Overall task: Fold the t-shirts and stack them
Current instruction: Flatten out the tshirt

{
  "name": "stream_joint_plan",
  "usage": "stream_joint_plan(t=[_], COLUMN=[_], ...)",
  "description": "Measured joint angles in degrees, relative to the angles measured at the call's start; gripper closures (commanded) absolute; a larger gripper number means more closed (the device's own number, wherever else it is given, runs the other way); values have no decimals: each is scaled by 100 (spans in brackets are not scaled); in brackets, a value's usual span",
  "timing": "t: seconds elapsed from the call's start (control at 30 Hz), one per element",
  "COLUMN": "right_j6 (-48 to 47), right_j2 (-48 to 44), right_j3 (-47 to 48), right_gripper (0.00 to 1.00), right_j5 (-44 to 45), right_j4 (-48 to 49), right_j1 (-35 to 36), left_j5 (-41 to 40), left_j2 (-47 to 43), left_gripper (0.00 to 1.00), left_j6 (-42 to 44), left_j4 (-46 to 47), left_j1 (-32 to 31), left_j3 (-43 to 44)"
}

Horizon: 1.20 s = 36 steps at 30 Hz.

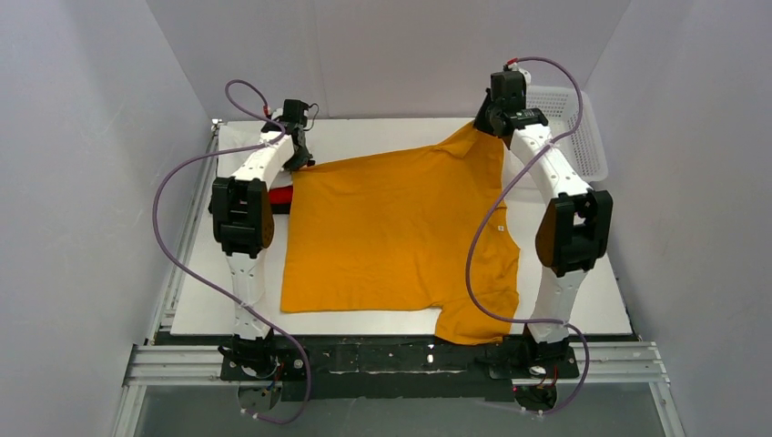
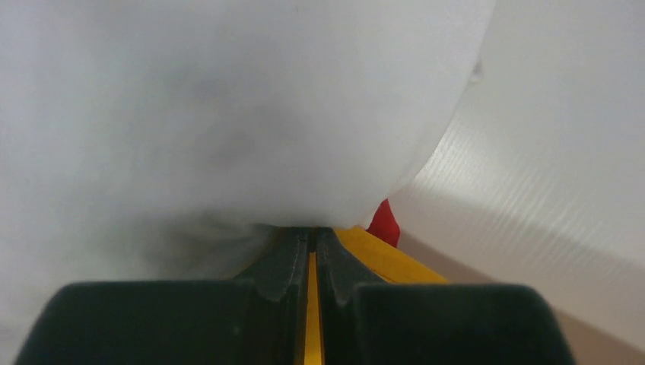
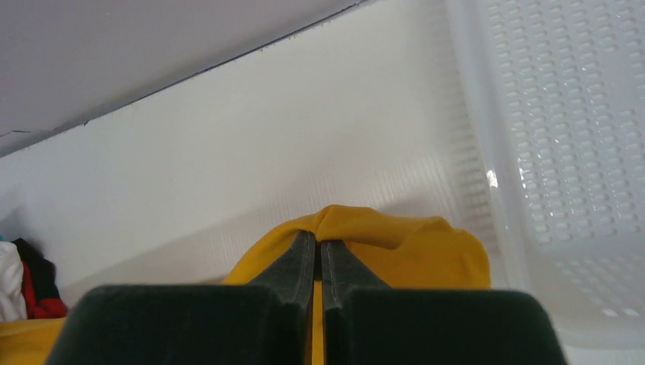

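The mustard-orange t-shirt (image 1: 396, 232) lies spread on the white table (image 1: 583, 300), with one sleeve hanging over the near edge. My left gripper (image 1: 300, 162) is shut on its far left corner, and orange cloth (image 2: 380, 255) shows between the jaws in the left wrist view (image 2: 312, 232). My right gripper (image 1: 489, 125) is shut on the far right corner and holds it raised, the cloth bunched at the fingertips (image 3: 319, 237). A folded red shirt (image 1: 280, 196) peeks out beside the left arm. Folded white, red and black shirts (image 3: 27, 289) show at the left edge of the right wrist view.
A white plastic lattice basket (image 1: 573, 127) stands at the back right, close to my right gripper; it also shows in the right wrist view (image 3: 563, 152). White walls enclose the table on three sides. A blurred white mass (image 2: 228, 114) fills most of the left wrist view.
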Motion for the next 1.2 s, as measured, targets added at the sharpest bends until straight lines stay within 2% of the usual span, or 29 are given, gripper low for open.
stream_joint_plan(t=[0.03,0.1,0.13,0.17,0.2,0.23,0.33,0.4,0.47,0.63,0.73,0.97,1.2], right_j6=[-17,-52,-81,-111,-138,-149,-284,-348,-378,-282,-129,402,938], right_j2=[227,595,809,1023,1276,1532,2269,2378,2232,1349,1113,1451,2149], right_j3=[262,627,826,1027,1279,1580,2566,2699,2485,1222,925,892,914], right_gripper=[88,74,66,53,38,30,22,20,18,17,17,17,17], right_j5=[-31,-122,-188,-249,-343,-435,-785,-1023,-1233,-1698,-1989,-2553,-2664], right_j4=[-24,-42,-44,-66,-118,-201,-538,-680,-664,-568,-503,-321,-310], right_j1=[-31,-68,-85,-105,-120,-136,-170,-188,-195,-192,-190,-181,-157], left_j5=[-24,-50,-37,-13,35,103,365,557,780,1281,1515,1620,1974], left_j2=[138,374,503,608,699,789,824,789,730,293,-125,-1117,-1611], left_gripper=[71,61,51,37,18,3,2,2,2,2,2,2,2], left_j6=[2,59,55,57,59,39,15,-13,-52,-179,-214,-175,-205], left_j4=[-39,-81,-81,-92,-122,-140,-157,-164,-190,-186,-216,-380,-411], left_j1=[0,-2,-4,-11,-15,-26,-50,-48,-31,-31,-76,-352,-535], left_j3=[170,450,614,756,905,1056,1211,1248,1246,920,651,35,-702])
